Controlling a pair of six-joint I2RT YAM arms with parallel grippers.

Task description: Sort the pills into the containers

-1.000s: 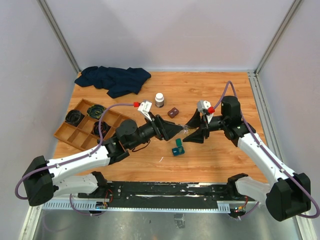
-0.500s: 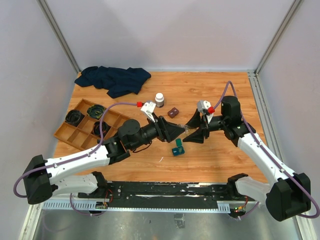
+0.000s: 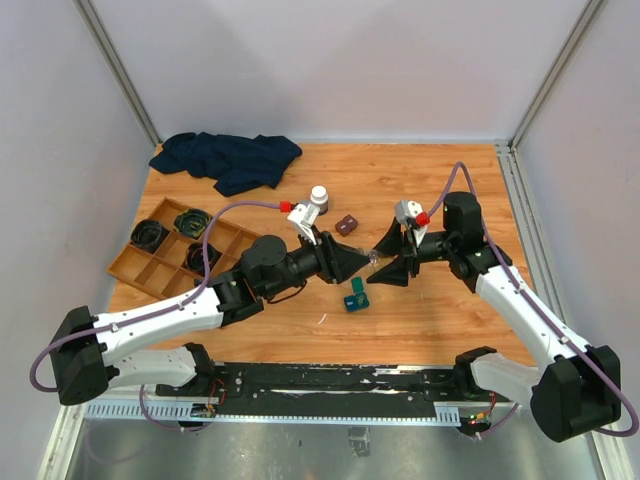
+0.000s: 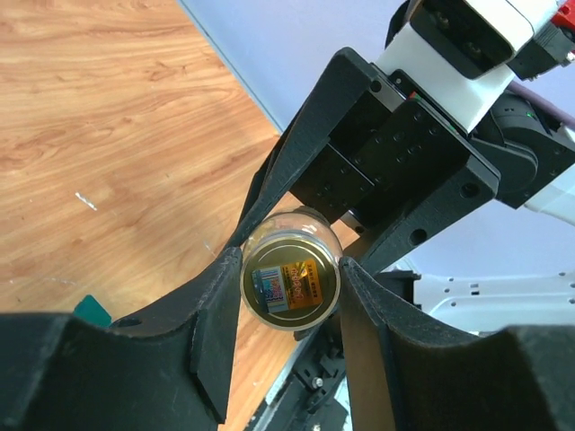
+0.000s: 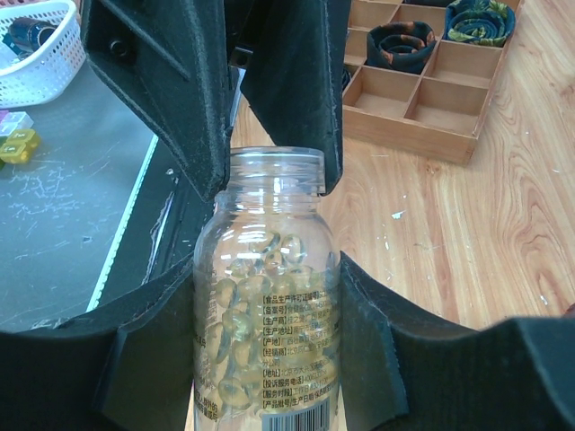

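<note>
Clear plastic catches the light where the pill bottle hangs between the two arms, lifted off the tabletop. The right end effector has its fingers closed on the bottle's body, across the label. Yellowish pills show through the wall inside. The bottle's mouth is covered by a clear cap, and it points left, straight at the left end effector. That one has its fingers parted to about the width of the bottle and set on either side of the neck. They press on it.

What matters now is where the teal case lies. It sits on the tabletop on the near side of the bottle, below the mouth end and a touch to the left of it, with its lid up as far as I can make out. The bottle's long axis runs roughly left to right and, by my judgement, close to level. So the mouth faces sideways past the case, not down into it. I judge that pouring calls for the mouth to dip and come toward the near edge until it is over the case. The two arms' fingertips are about equally close to the case, and both arms hold the bottle. I can make out no pill in the case from here.
</note>
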